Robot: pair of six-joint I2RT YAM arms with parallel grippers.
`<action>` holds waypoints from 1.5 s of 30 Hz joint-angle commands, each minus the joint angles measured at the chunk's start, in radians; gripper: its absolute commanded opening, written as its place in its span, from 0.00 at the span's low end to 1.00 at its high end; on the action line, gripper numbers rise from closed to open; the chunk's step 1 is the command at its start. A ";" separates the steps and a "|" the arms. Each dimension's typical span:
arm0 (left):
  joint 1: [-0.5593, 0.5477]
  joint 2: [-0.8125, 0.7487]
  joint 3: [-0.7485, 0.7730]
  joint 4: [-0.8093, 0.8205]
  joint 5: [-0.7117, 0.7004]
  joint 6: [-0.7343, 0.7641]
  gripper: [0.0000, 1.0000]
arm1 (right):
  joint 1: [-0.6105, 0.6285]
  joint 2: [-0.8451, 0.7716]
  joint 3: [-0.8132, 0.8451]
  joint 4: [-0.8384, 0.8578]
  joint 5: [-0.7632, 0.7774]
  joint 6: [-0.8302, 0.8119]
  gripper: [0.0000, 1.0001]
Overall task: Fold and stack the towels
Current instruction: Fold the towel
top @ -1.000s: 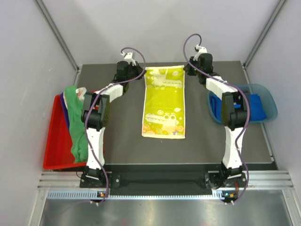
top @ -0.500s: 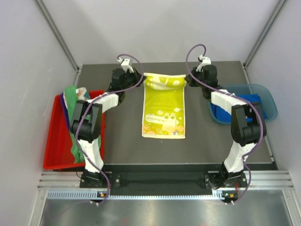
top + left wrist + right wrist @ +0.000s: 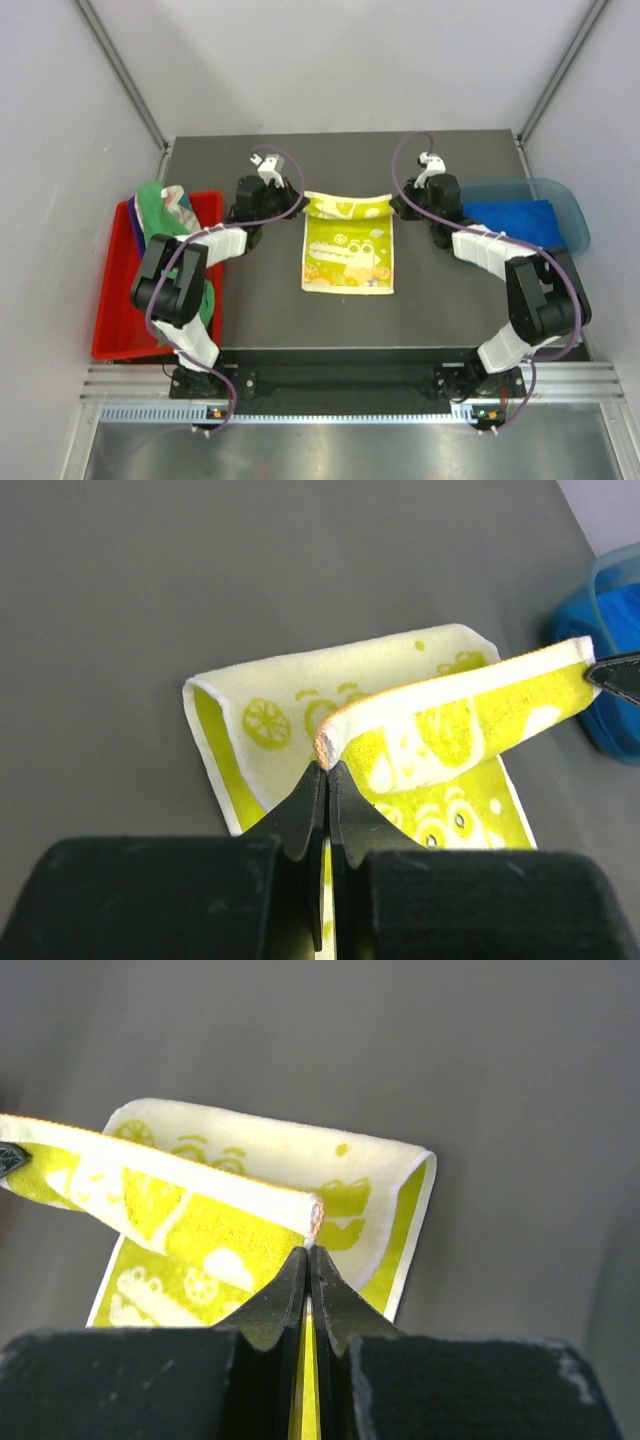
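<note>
The pale yellow crocodile-print towel lies mid-table, its far edge lifted and curled over toward the near side. My left gripper is shut on that edge's left corner, and my right gripper is shut on its right corner. In the left wrist view the pinched corner sits at the left gripper's tips, with the towel doubled under. The right wrist view shows the right gripper clamping the other corner of the towel. A green towel drapes over the red tray. A blue towel lies in the bin.
The red tray stands at the table's left edge with other cloths heaped at its far end. The translucent blue bin sits at the right edge and shows in the left wrist view. Grey walls enclose the dark table.
Both grippers have moved toward the near side with the towel's far edge held between them, so the far part now folds over and the towel looks shorter.
</note>
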 commanded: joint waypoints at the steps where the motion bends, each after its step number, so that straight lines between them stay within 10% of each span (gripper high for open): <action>1: -0.014 -0.084 -0.040 0.038 -0.014 0.005 0.00 | 0.026 -0.084 -0.047 0.083 0.029 0.013 0.00; 45: -0.152 -0.302 -0.422 0.123 -0.115 -0.010 0.03 | 0.142 -0.380 -0.411 0.092 0.138 0.070 0.00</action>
